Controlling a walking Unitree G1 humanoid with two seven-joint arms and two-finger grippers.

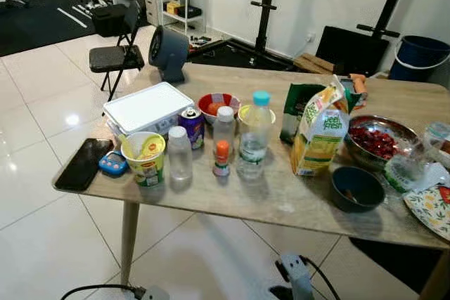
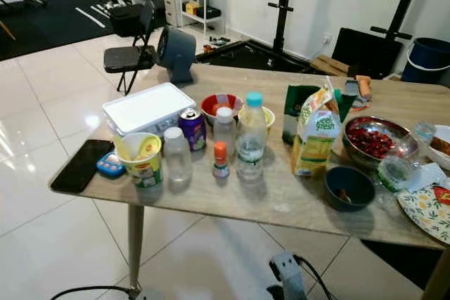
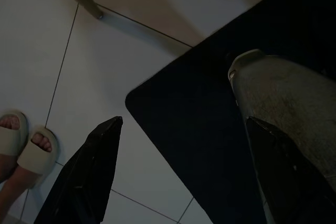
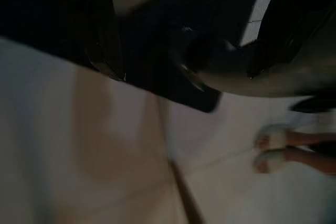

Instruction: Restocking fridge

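A wooden table [image 1: 281,198] before me carries food and drink. Near its front stand a water bottle with a teal cap [image 1: 254,135], a yellow juice carton [image 1: 320,131], a purple can [image 1: 192,126], two small clear bottles [image 1: 179,152], a tiny orange-capped bottle [image 1: 221,158] and a noodle cup [image 1: 144,158]. Behind them are a white lidded box [image 1: 148,108], a red bowl [image 1: 219,105] and a green bag [image 1: 299,107]. Both arms hang low beside my body. My left gripper [image 3: 184,123] is open over floor and a dark mat. My right gripper [image 4: 184,72], blurred and dark, looks open.
A steel bowl of red food [image 1: 376,142], a dark bowl [image 1: 357,187] and a floral plate [image 1: 432,209] fill the table's right end. A phone [image 1: 84,163] lies at the left corner. Beyond stand a fan [image 1: 169,53], a folding chair [image 1: 116,54] and a blue bucket [image 1: 420,57]. A person's sandalled feet [image 3: 21,145] are close by.
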